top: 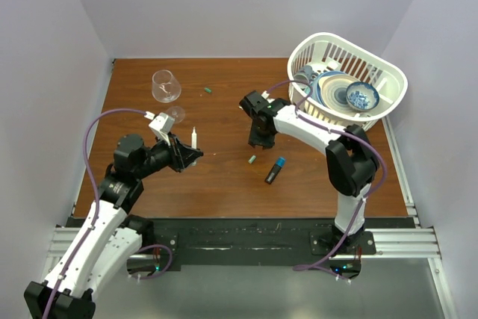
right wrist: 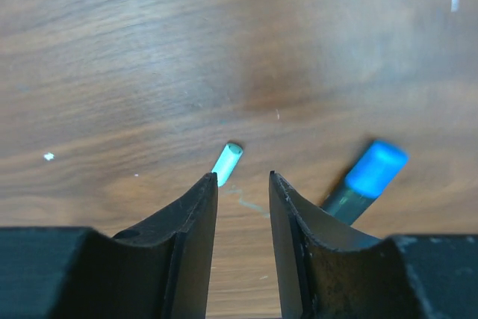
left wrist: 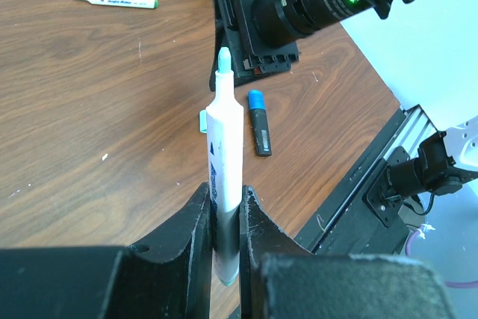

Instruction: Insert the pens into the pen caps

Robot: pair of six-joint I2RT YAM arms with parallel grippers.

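Holding the white pen (left wrist: pixel 226 140) upright in my closed left fingers (left wrist: pixel 196 233), I poise my parted right fingers (right wrist: pixel 190 233) above the green cap (right wrist: pixel 227 160) lying on the table (right wrist: pixel 149 50): probably light, stiff, slippery, best pinched mid-length.

The lower end of the white pen (left wrist: pixel 226 147) is visible between the jaws of the left tool (left wrist: pixel 226 190). In the right wrist view, the near end of a green cap (right wrist: pixel 226 160) is cut off by one jaw of the right tool (right wrist: pixel 243 177). The black marker (right wrist: pixel 364 183) (blue-capped) is blurred and mostly concealed behind the other jaw.
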